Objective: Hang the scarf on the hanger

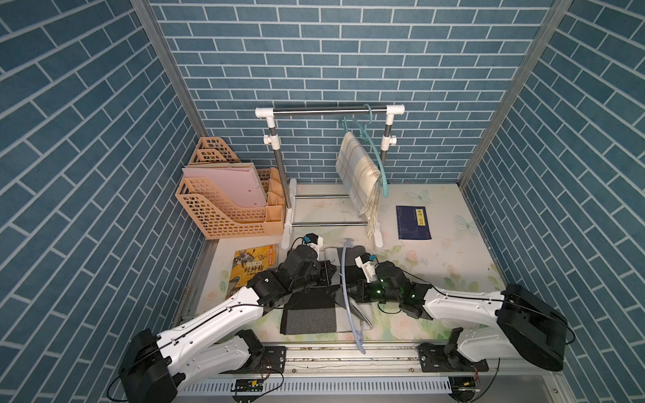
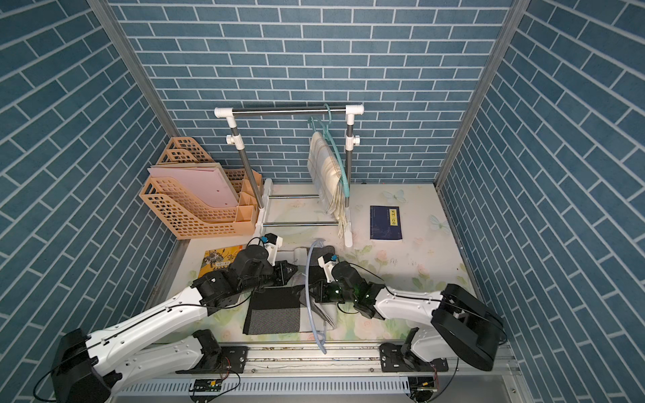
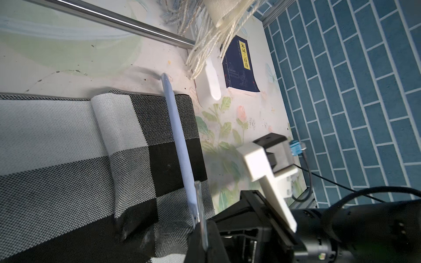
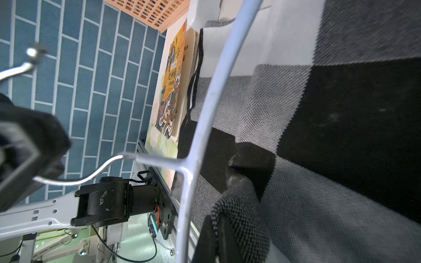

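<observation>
Left gripper (image 2: 291,270), jaws closed, holds the pale-blue hanger by its hook over the black-and-grey checked scarf (image 1: 309,314). Right gripper (image 1: 352,293), also closed, meets the cloth beside the pale-blue hanger (image 3: 180,141) crossing it, its hold unclear. Floral tabletop (image 1: 436,272) beneath, clothes rack (image 1: 321,111) behind.

Both arms stretch inward, left pincer (image 1: 333,272) and right pincer (image 1: 350,291) clamped.

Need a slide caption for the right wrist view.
Right wrist view: pale blue hanger crossing the black, grey and white checked scarf, one fold bunched up, orange book beyond.
</observation>
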Controlling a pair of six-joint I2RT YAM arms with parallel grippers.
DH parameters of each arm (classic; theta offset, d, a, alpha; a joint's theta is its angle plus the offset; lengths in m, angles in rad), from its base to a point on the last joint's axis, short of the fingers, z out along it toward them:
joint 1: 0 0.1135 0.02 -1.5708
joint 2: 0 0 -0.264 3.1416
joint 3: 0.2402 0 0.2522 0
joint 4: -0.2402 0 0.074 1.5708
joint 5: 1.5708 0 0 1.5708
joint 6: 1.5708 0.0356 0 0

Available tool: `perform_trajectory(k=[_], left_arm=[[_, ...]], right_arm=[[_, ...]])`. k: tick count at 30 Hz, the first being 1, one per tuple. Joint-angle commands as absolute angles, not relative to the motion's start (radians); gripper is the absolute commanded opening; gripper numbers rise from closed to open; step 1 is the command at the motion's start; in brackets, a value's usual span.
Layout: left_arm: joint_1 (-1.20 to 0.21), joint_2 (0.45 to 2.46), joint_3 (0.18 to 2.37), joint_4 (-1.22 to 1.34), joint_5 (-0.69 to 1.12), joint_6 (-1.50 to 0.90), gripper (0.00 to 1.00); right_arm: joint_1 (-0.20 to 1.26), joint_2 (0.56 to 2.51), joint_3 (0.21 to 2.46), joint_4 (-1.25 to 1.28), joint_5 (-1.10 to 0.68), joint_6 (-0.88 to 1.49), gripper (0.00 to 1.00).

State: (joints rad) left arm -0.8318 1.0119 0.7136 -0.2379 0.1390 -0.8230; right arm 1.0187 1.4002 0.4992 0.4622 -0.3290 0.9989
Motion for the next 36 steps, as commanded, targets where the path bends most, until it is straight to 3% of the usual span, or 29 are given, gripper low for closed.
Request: perform_trajectory(k=[1,3,4,11,18,25,36], left_arm=[[-0.841,0.991,0.733,-0.251,0.171,-0.806,0.00],[-0.841,0.989,0.733,-0.254,0.168,-0.806,0.00],[-0.841,0.989,0.733,-0.256,0.166,-0.806,0.00],[-0.841,0.986,0.738,-0.252,0.168,-0.806,0.00],[-0.844,0.998,0.736,-0.236,0.175,-0.810,0.00],[-0.851,1.013,0.739,-0.234,0.176,-0.814,0.00],[-0.873,1.030,0.753,-0.237,0.170,-0.816,0.00]], right_arm=[[1.032,1.460,0.539,0.600,-0.387,1.075,0.18],[1.032,1.429,0.541,0.557,-0.365,1.066,0.39],[1.034,1.396,0.541,0.514,-0.339,1.052,0.44],[1.014,1.111,0.501,0.179,-0.208,0.982,0.62],[1.004,0.983,0.437,0.069,-0.122,0.974,0.60],[0.954,1.077,0.405,0.065,-0.029,0.968,0.40],[0.957,1.212,0.434,0.204,-0.170,0.932,0.46]])
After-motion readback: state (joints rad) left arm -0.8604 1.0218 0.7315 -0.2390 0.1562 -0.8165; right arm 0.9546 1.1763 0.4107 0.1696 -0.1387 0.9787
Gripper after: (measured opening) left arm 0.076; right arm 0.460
